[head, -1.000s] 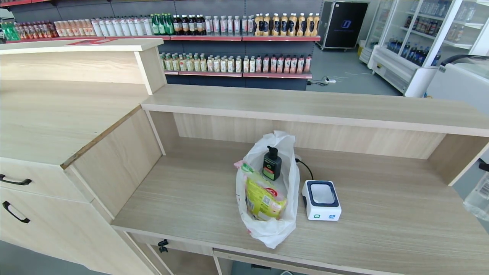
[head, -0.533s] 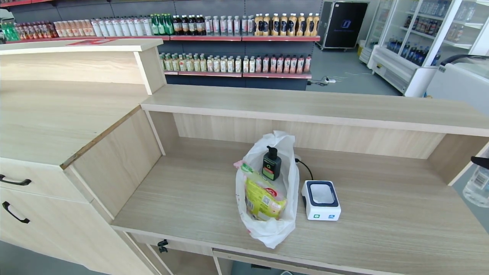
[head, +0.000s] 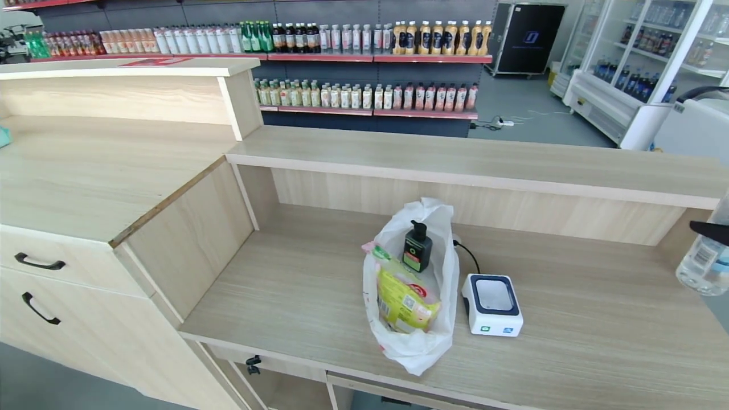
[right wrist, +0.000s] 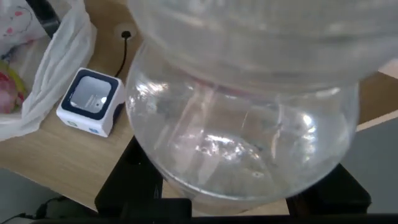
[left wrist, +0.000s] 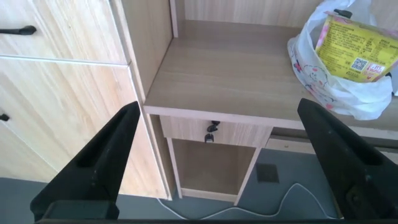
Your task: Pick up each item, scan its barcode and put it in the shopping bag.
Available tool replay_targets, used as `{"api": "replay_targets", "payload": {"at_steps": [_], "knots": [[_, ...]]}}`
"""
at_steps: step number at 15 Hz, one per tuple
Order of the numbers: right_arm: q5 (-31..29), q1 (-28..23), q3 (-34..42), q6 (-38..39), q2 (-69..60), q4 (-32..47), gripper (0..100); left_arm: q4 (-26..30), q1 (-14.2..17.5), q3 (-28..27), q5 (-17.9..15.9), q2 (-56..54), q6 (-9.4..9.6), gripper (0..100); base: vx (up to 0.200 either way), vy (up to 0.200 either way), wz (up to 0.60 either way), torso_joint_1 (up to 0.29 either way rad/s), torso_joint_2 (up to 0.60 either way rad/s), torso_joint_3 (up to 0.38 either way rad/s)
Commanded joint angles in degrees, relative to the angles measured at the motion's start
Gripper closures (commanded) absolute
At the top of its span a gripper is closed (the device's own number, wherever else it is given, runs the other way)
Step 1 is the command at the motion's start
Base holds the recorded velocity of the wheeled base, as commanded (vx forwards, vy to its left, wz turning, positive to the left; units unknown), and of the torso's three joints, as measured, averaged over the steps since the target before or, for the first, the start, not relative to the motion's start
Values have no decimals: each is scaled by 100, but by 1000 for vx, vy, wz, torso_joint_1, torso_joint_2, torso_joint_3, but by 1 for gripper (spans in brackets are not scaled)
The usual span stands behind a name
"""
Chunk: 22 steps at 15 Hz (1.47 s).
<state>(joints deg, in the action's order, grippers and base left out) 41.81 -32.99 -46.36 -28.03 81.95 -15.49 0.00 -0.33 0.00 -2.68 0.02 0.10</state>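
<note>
My pale wooden counter (head: 598, 319) carried the white plastic shopping bag (head: 413, 347), which held a yellow packet (head: 407, 302) and a dark pump bottle (head: 417, 250). The clear plastic water bottle (head: 700, 267) hung at three o'clock from the white barcode scanner (head: 492, 304), well apart. I judged it smooth, slippery and crushable, best gripped around its body. My right gripper (right wrist: 236, 199) was clamped on it. My left gripper (left wrist: 217, 168) was spread wide, empty.
</note>
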Motion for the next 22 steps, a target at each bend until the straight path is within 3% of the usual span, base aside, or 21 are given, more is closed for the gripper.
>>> {"api": "replay_targets", "payload": {"at_steps": [1, 5, 11, 14, 18, 22], "knots": [[-121, 442, -13, 87, 14, -41, 100, 0, -2, 0, -4, 6, -1, 0, 0, 0, 600, 2, 2, 2], [-481, 1084, 31, 307, 120, -279, 100, 0, -2, 0, 5, 6, -1, 0, 0, 0, 600, 2, 1, 1], [-349, 1462, 154, 368, 990, -446, 100, 0, -2, 0, -4, 6, -1, 0, 0, 0, 0, 0, 0, 0], [257, 1629, 206, 412, 1807, -1430, 100, 0, -2, 0, -4, 6, -1, 0, 0, 0, 0, 0, 0, 0], [398, 1796, 259, 403, 2388, -1957, 100, 0, -2, 0, -4, 6, -1, 0, 0, 0, 0, 0, 0, 0], [951, 1805, 268, 386, 2976, -2704, 100, 0, -2, 0, 5, 6, -1, 0, 0, 0, 0, 0, 0, 0]]}}
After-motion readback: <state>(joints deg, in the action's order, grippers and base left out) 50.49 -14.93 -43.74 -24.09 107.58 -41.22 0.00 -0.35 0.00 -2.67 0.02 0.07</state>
